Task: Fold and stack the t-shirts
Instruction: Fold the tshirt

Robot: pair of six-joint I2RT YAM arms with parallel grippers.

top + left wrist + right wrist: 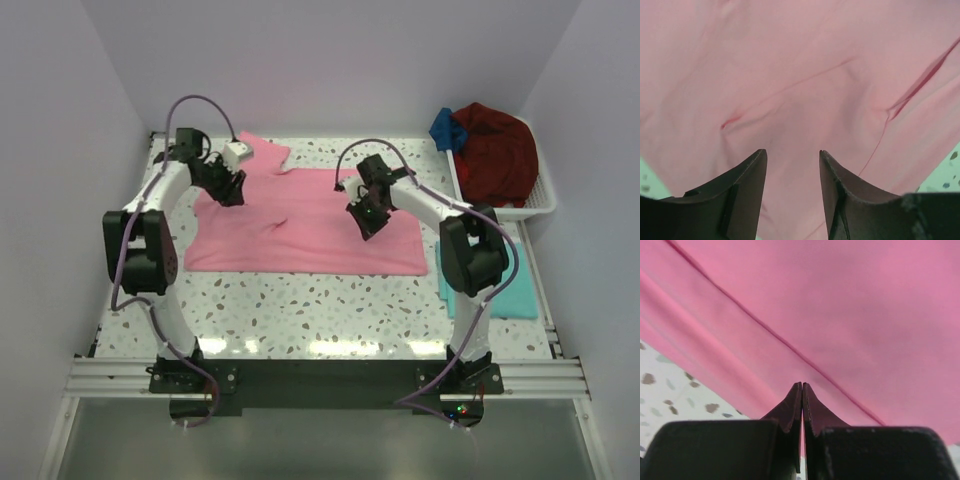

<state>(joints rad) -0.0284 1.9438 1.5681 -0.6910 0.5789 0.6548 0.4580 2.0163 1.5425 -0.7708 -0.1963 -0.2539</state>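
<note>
I see the pink t-shirt (310, 225) spread flat in the middle of the counter (300, 310). My left hand (792, 155) hangs over its far left part, fingers partly apart and gripping nothing. My right hand (801, 386) is over its right side, fingers pressed together. A folded teal t-shirt (505, 290) lies at the right. A dark red garment (497, 150) and a blue garment (447, 128) sit in the white basket (540, 205).

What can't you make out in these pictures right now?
Top view: the right arm covers part of the teal t-shirt.
Top view: the dark red garment buries most of the blue garment in the basket; count unclear.
Right wrist view: right fingers shut; any pinch on the pink t-shirt is hidden between them.
</note>
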